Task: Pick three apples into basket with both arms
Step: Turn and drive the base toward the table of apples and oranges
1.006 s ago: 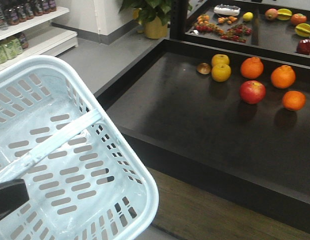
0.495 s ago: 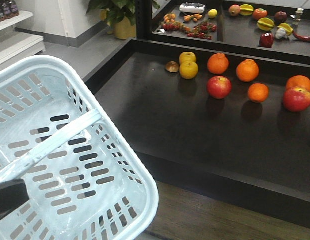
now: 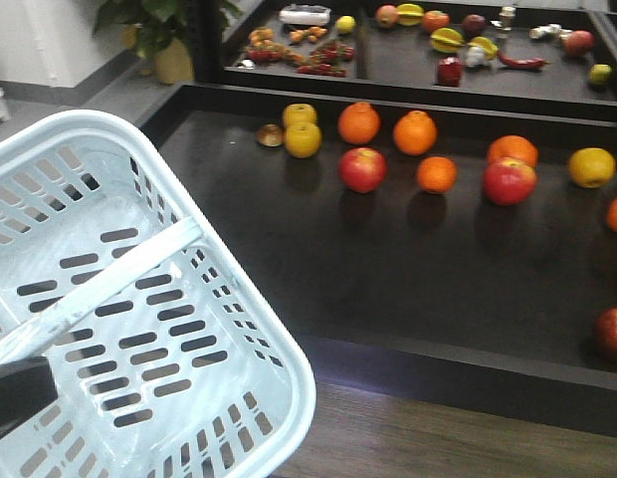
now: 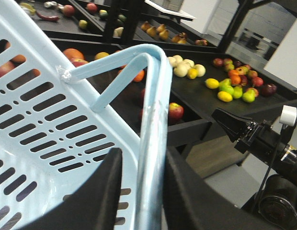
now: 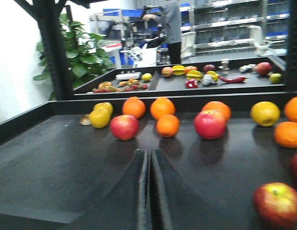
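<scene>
Red apples (image 5: 278, 203) sit among oranges (image 5: 167, 125), so the narrow, empty right hand (image 5: 149, 152) may grab wrong fruit while the left hand (image 4: 142, 163) clamps the basket handle (image 4: 153, 96).

The basket (image 3: 289, 363) sits at the left, in front of the table (image 3: 388, 269), and apples (image 3: 362, 169) and oranges (image 3: 359, 122) lie on the table behind it.

Matte black throughout: the left and right tools both have slim tapering fingers. The right arm (image 4: 256, 139) carries a white round cap (image 4: 288, 115) and, seemingly, a thin dark cable (image 4: 269, 179).
</scene>
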Robot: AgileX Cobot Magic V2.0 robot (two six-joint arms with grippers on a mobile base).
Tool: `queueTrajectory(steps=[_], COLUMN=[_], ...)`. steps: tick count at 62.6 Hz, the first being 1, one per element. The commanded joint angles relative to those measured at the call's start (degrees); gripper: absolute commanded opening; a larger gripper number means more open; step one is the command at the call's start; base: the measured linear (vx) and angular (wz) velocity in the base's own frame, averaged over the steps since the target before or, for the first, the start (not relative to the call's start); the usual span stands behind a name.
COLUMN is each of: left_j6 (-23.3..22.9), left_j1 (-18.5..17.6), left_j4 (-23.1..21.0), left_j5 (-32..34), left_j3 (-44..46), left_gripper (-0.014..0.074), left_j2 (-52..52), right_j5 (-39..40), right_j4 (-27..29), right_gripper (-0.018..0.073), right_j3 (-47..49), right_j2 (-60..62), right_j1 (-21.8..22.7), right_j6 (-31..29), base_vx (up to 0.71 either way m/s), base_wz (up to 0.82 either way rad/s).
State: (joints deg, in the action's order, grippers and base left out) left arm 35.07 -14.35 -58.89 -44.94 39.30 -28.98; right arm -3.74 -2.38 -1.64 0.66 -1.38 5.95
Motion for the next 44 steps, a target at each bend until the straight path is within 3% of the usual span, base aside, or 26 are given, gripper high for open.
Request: queueTrajectory(steps=[1, 44], left_j6=[0.53, 0.53], left_j1=[-0.21, -0.21], left_j4=[-3.25, -3.25], left_j5=[3.11, 3.05], left_j3=[1.6, 1.6], left_gripper=[-0.0006, -0.0006], left_j2=[-0.1, -0.1], right_j5=[4.34, 4.34], right_j4=[-0.17, -0.17], right_gripper=[-0.0005, -0.0005], right_j3=[-0.73, -0.73], right_j2=[0.68, 0.68], right_j1=[0.24, 0.24], right_j6=[-0.39, -0.39], base_vx=[0.03, 0.05], base_wz=[-0.39, -0.26])
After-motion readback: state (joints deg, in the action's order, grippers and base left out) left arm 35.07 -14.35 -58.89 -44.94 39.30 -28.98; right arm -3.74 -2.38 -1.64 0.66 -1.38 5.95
